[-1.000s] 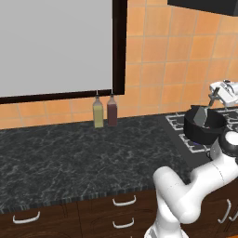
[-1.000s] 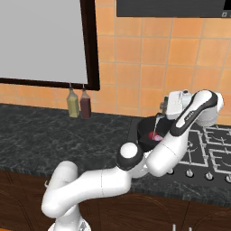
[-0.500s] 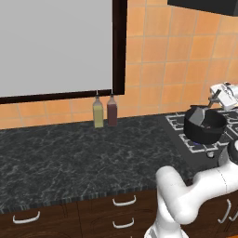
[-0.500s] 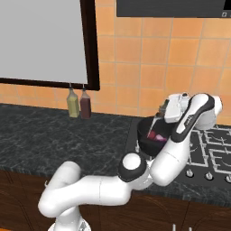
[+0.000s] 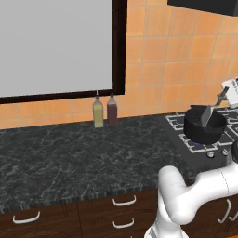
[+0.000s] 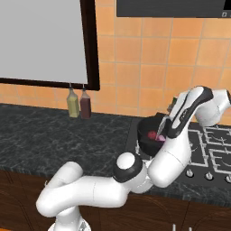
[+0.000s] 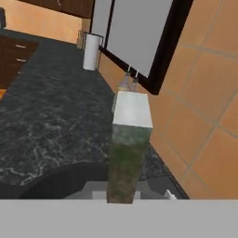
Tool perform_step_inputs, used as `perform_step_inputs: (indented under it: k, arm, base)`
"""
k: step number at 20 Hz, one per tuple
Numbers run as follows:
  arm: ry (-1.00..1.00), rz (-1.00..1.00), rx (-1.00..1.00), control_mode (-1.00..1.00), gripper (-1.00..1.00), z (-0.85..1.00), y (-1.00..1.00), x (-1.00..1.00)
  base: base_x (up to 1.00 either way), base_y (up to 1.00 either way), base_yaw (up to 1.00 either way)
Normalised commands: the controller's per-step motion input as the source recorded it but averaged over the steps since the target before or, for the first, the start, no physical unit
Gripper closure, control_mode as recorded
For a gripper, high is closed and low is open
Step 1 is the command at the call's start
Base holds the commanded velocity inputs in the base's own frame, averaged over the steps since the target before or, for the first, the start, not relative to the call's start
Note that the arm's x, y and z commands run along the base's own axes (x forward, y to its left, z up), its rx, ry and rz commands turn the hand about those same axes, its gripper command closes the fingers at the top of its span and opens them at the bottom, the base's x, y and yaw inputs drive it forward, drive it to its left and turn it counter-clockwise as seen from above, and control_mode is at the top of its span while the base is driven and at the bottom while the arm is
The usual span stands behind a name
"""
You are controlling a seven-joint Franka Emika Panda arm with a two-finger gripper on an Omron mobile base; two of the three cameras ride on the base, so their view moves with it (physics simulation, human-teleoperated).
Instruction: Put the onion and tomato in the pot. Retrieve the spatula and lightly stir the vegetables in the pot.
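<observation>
The black pot (image 5: 199,133) stands on the stove at the right. My gripper (image 5: 224,95) hangs above its far right rim, shut on the thin handle of the spatula (image 5: 208,115), whose pale blade slants down into the pot. In the right base view the red tomato (image 6: 152,135) lies inside the pot (image 6: 144,136), just left of the spatula (image 6: 165,127); a pinkish-purple piece lies beside it. The hand view looks down the spatula (image 7: 132,110) along its handle, with the pot's dark rim (image 7: 51,179) at the lower left.
Two bottles, one yellow (image 5: 98,114) and one dark red (image 5: 112,111), stand against the tiled wall under the window. The stove grates (image 6: 212,155) spread right of the pot. A white paper roll (image 7: 91,51) stands far off on the black counter (image 5: 69,158).
My gripper has drifted slightly right with the spatula still in it, and the blade has shifted a little inside the pot. The arm's lower links have swung.
</observation>
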Motion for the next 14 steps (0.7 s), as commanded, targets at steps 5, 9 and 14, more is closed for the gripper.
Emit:
perform_step_inputs:
  k: [5,9,14]
  arm:
    - [0.01,-0.07,-0.21,-1.00,1.00,-0.33,0.12,-0.01]
    - [0.06,0.00,-0.02,-1.00,1.00,-0.69,0.57,0.00]
    - [-0.02,0.00,-0.06,-1.00,1.00,-0.12,0.10,0.00]
  base:
    - [0.00,0.00,0.00]
    - [0.00,0.00,0.00]
    - [0.00,0.00,0.00]
